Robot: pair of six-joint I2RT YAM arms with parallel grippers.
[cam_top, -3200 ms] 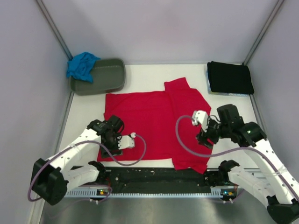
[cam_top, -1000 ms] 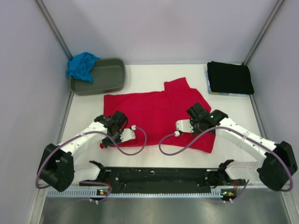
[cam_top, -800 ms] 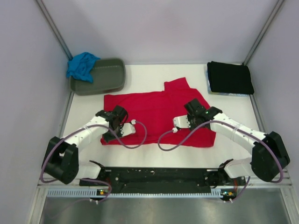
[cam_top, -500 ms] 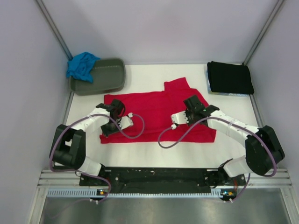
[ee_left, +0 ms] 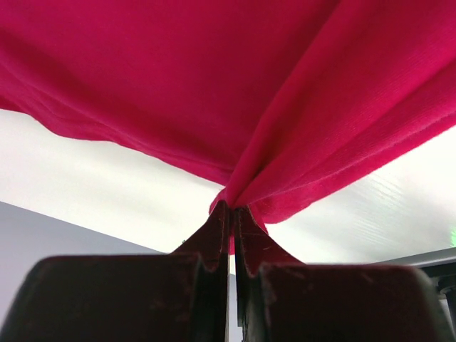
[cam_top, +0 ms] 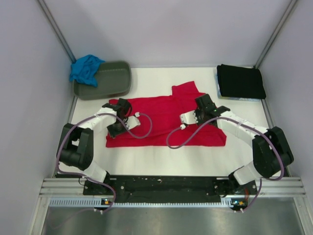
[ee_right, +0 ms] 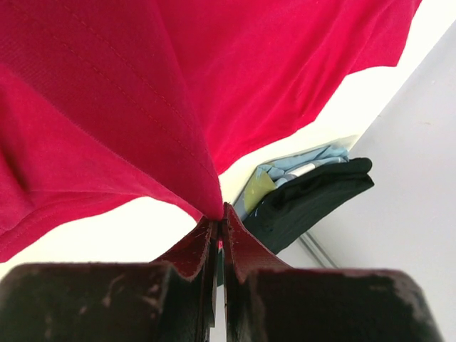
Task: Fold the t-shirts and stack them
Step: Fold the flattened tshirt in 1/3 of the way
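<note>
The red t-shirt [cam_top: 166, 125] lies in the middle of the table as a wide band, doubled over front to back. My left gripper [cam_top: 119, 117] is over its left end, shut on a pinch of red cloth [ee_left: 214, 71] that drapes from its tips [ee_left: 231, 210]. At the shirt's right end my right gripper [cam_top: 201, 108] is likewise shut on red fabric [ee_right: 178, 85] at the tips [ee_right: 219, 222]. A black t-shirt [cam_top: 240, 82] lies folded at the back right, also seen from the right wrist [ee_right: 313, 196]. The turquoise t-shirt [cam_top: 85, 68] is bunched at the back left.
A grey-green oval tub [cam_top: 110, 81] stands at the back left, with the turquoise shirt hanging over its left rim. Light paper [ee_right: 285, 171] shows under the black shirt. Metal frame posts rise at both back corners, and purple cables loop from each wrist over the red shirt.
Both grippers have carried the red shirt's near edge away from the bases toward the back. The shirt went from a long spread shape to a shorter band.
</note>
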